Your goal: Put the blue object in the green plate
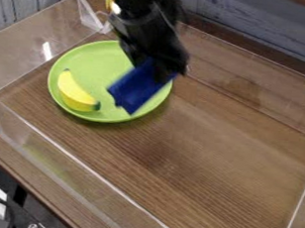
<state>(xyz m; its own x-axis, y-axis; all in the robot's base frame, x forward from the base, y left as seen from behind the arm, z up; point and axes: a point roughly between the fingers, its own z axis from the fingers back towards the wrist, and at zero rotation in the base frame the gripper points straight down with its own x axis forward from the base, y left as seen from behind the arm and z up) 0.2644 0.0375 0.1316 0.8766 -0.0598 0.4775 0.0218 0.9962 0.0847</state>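
Observation:
The blue object (138, 88) hangs tilted in my gripper (156, 65), which is shut on its upper end. It hovers over the right part of the green plate (93, 64), just above the rim nearest the table's middle. The dark arm reaches down from the top of the view and hides the plate's far right rim. Whether the block's lower end touches the plate I cannot tell.
A yellow banana (75, 94) lies on the left front part of the plate. Clear plastic walls (34, 146) enclose the wooden table (218, 161). A clear plastic corner piece of the walls stands behind the plate.

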